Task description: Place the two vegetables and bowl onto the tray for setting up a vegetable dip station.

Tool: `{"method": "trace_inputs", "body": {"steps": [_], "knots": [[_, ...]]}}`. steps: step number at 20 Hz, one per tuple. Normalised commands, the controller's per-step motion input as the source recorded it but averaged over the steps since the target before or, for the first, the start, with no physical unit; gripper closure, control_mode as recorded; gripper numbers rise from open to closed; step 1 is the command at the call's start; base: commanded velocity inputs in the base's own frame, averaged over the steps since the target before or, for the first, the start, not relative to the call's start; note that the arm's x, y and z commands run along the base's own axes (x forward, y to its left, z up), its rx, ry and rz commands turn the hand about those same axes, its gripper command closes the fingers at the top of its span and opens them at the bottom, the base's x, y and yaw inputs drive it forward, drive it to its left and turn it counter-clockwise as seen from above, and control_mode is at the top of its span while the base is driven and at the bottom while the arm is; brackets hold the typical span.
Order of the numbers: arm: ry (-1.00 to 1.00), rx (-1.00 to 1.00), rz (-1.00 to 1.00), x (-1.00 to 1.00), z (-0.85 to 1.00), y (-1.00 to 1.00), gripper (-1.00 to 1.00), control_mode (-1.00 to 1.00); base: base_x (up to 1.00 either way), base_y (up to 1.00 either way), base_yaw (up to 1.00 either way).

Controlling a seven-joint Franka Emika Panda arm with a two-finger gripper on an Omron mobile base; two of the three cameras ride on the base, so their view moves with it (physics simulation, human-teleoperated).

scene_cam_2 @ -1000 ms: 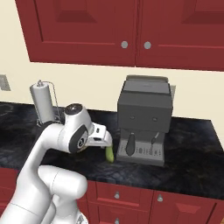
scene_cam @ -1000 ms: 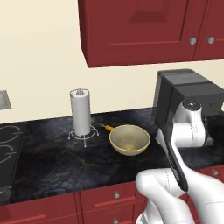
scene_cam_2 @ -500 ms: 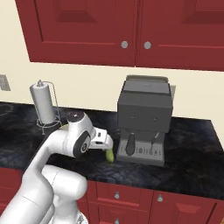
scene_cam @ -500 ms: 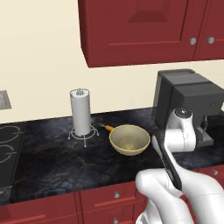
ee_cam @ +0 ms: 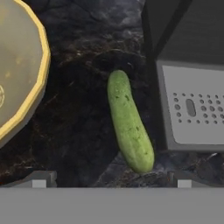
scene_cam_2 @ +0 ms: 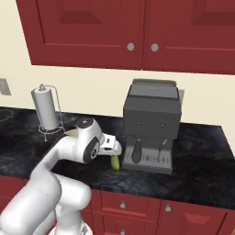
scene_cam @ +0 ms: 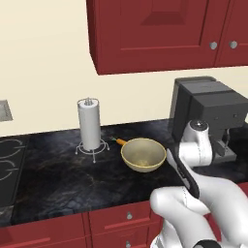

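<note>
- Pincer (ee_cam: 111, 181): jaws spread wide, nothing between them; in the hand view just the two grey tips rise at the bottom edge, one at each side, above the dark counter. In the right base view the hand sits low in front of the coffee machine, its fingers hidden behind the wrist.
- Cucumber (ee_cam: 128, 122): green, lying flat on the counter between the bowl and the coffee machine, just beside the machine's drip plate, apart from the bowl. In the right base view only a short green end (scene_cam_2: 115, 162) pokes out under the hand; the rest is covered.
- Bowl (scene_cam: 143, 155): cream-beige, upright on the counter, between the paper towel stand and the coffee machine. In the hand view its rim (ee_cam: 26, 65) is cut off by the left edge.
- Carrot (scene_cam: 119, 142): orange, only one end visible (green tip at the far end), the rest hidden behind the bowl's far rim; whether it touches the bowl cannot be told.
- Coffee machine (scene_cam_2: 151, 124): dark grey, at the back of the counter; its base partly screened by the arm in the left base view.
- Paper towel stand (scene_cam: 90, 126): upright white roll on a wire holder, left of the bowl.
- Counter (scene_cam: 63, 179): black marbled stone; a stove edge is cut off at far left.
</note>
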Motion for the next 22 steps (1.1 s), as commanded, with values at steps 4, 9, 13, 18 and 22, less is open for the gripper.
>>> {"method": "trace_inputs", "body": {"steps": [4,9,13,18,22], "knots": [[0.01,0.00,0.00,0.25,-0.23,-0.07,-1.00,-1.00,0.00,0.00,0.00],[0.00,0.00,0.02,0.26,-0.26,-0.19,-1.00,-1.00,0.00,0.00,0.00],[0.00,0.00,0.03,0.19,-0.31,-0.11,-1.00,-1.00,0.00,0.00,0.00],[0.01,0.00,0.03,0.15,-0.28,-0.03,-1.00,-1.00,0.00,0.00,0.00],[0.02,0.00,0.02,0.10,-0.24,0.00,-1.00,-1.00,0.00,0.00,0.00]]}}
